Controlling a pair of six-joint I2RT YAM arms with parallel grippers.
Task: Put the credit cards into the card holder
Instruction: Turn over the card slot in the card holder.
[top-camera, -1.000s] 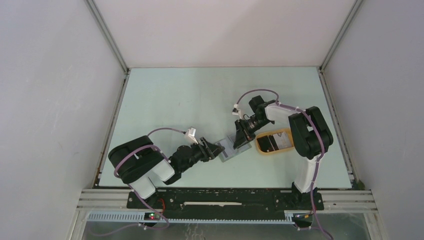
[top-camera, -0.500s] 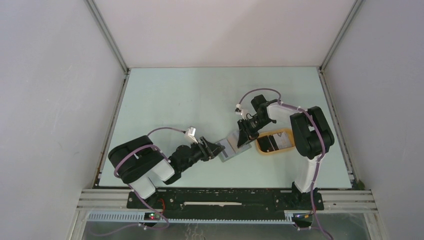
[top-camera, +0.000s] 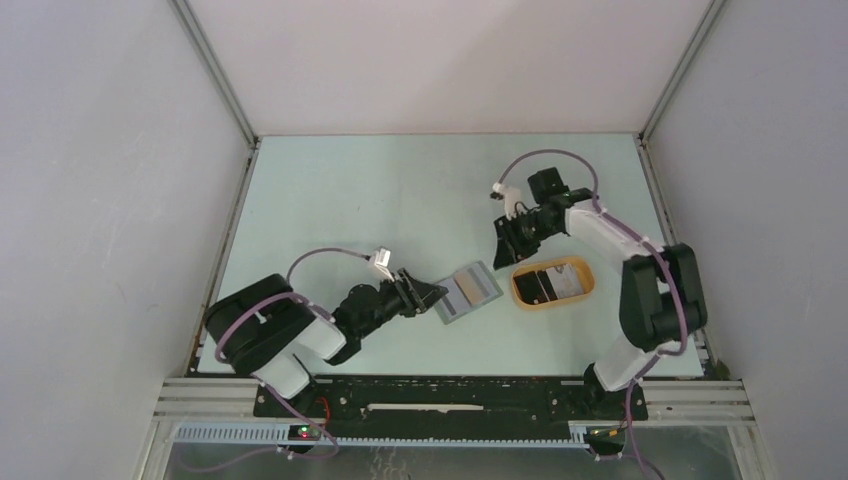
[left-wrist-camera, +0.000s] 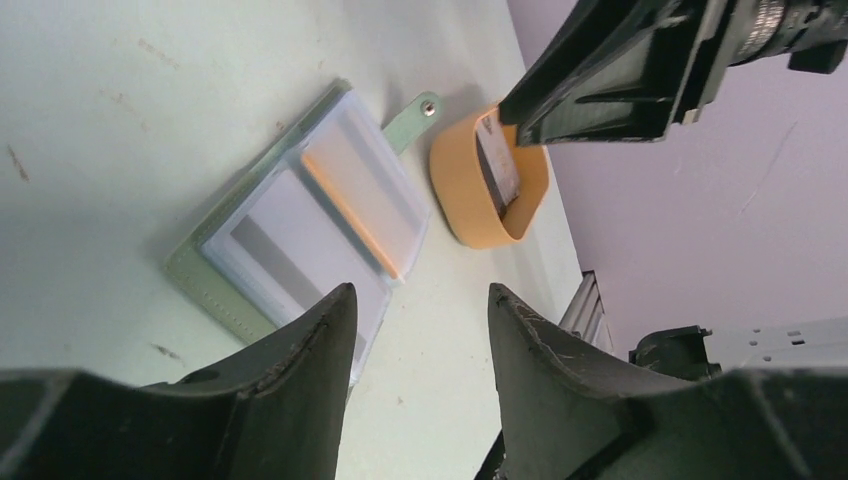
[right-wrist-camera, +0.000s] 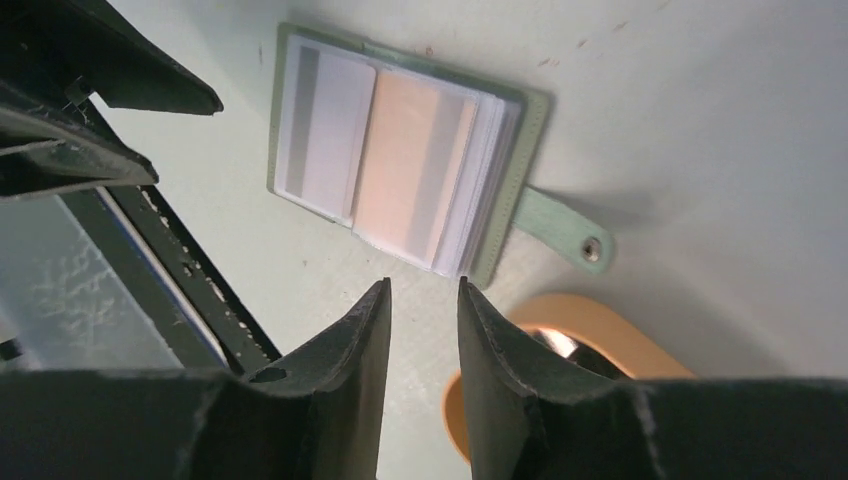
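Observation:
The card holder (top-camera: 468, 293) lies open and flat on the table, its snap strap (right-wrist-camera: 560, 230) pointing at the tray. In its clear sleeves I see a pale card with a grey stripe (right-wrist-camera: 320, 130) and a peach-tinted card (right-wrist-camera: 410, 165). More credit cards (top-camera: 553, 283), one black and one pale, rest in the tan tray (top-camera: 585, 290). My left gripper (left-wrist-camera: 420, 295) is open and empty, low at the holder's far-left corner. My right gripper (right-wrist-camera: 423, 285) hovers above the gap between holder and tray, jaws slightly apart with nothing between them.
The tan oval tray (left-wrist-camera: 455, 190) stands just right of the holder. The right arm's gripper (left-wrist-camera: 620, 70) hangs over the tray in the left wrist view. A black rail (top-camera: 450, 395) runs along the table's near edge. White walls enclose the table.
My right gripper has lifted off the card holder and drawn back toward the far right. The left gripper has narrowed a little. The holder now lies uncovered and open.

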